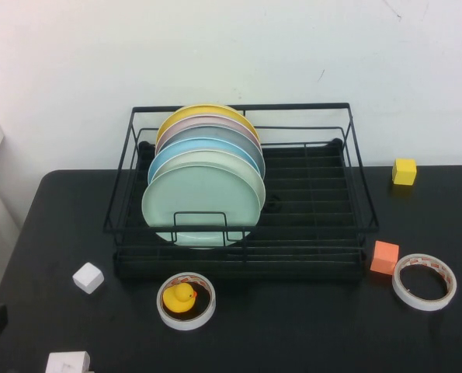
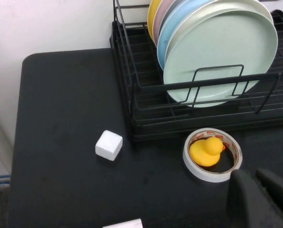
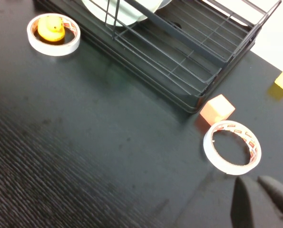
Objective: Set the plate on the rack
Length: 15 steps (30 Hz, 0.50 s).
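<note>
The pale mint-green plate [image 1: 202, 203] stands upright at the front of a row of plates in the black wire rack [image 1: 242, 107]. Behind it stand a cream, a light blue, a pink and a yellow plate. The plate also shows in the left wrist view [image 2: 222, 52] and partly in the right wrist view [image 3: 113, 10]. My left gripper [image 2: 253, 175] is shut and empty, well above the table to the front left of the rack. My right gripper [image 3: 251, 183] is shut and empty, near the table's front right, apart from the rack [image 3: 193, 52].
A tape roll with a yellow duck [image 1: 185, 300] inside lies in front of the rack. A white cube [image 1: 88, 277] and a white block [image 1: 67, 362] lie front left. An orange cube [image 1: 384, 257], a second tape roll [image 1: 424, 280] and a yellow cube [image 1: 404, 171] lie right.
</note>
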Tool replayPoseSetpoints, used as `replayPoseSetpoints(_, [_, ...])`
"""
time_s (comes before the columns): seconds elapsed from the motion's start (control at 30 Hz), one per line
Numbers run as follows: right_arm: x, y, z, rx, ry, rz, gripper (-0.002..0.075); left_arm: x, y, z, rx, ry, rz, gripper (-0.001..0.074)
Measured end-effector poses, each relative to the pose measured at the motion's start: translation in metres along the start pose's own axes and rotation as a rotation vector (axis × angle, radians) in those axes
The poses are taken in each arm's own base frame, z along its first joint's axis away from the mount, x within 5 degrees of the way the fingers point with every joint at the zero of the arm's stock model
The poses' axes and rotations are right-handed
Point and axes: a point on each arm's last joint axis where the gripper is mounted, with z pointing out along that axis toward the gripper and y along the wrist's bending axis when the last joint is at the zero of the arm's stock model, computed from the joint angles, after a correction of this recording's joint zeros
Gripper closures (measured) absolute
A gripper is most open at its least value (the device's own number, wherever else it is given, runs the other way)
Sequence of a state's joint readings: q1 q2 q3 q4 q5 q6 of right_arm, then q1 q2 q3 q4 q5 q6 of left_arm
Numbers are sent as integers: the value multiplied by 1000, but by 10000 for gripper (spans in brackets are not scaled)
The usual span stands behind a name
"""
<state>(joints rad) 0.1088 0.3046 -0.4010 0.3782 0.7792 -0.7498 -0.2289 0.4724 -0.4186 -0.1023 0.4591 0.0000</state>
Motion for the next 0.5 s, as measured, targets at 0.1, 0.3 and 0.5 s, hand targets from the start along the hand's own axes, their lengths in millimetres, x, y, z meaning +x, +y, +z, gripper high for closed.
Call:
replayPoseSetpoints(0.1, [0, 0, 0, 0, 0, 0, 726, 0, 0, 0, 2, 2, -4, 736])
replayPoseSetpoints(0.3, [0, 0, 0, -2, 0, 1, 726, 5, 0, -5, 0, -21, 5, 736])
replayPoseSetpoints(0.5, [0, 0, 0, -4, 1, 3, 726, 28, 5, -22, -39, -167, 21, 736])
